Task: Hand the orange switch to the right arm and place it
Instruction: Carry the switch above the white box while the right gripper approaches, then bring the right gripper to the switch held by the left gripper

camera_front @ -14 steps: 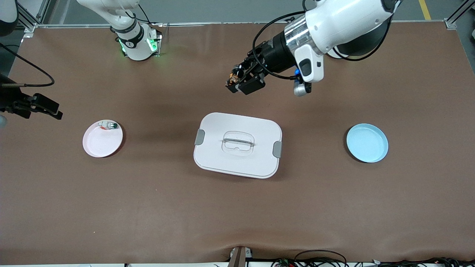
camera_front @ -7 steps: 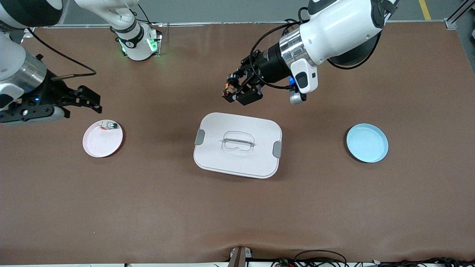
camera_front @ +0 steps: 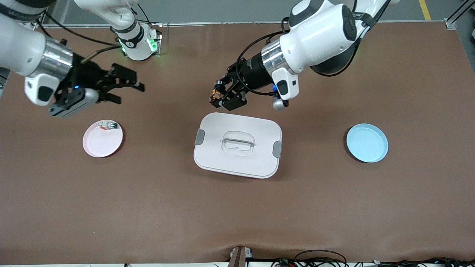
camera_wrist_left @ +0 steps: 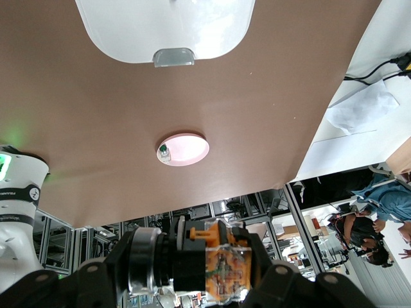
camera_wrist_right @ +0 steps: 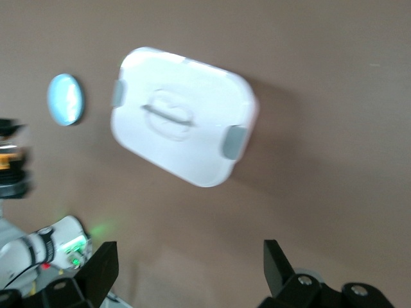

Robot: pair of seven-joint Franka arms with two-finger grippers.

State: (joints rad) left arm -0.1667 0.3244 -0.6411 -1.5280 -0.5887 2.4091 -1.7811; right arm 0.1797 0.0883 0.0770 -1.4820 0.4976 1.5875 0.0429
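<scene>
Over the brown surface [camera_front: 237, 207], farther-from-camera part: both hands are up in the air.
Left hand [camera_front: 222, 97]: over the bare surface just off the farther edge of the white lidded box [camera_front: 237, 145]; closed tight on the orange switch [camera_front: 215, 94].
Orange switch: pinched between the left hand's fingers; the left wrist view shows its orange-patterned face [camera_wrist_left: 221, 269] between the dark finger blocks.
Right hand [camera_front: 128, 86]: over the surface toward the right arm's end, above the stretch between the pink plate [camera_front: 99, 144] and that arm's base; fingers spread wide, nothing between them, as the right wrist view also shows [camera_wrist_right: 186, 273].
White lidded box: mid-surface, lid on, grey clips at both short ends.
Pink plate: toward the right arm's end; a small white piece with a green end [camera_front: 108, 126] lies at its farther rim.
Blue plate [camera_front: 367, 143]: toward the left arm's end, bare inside.
</scene>
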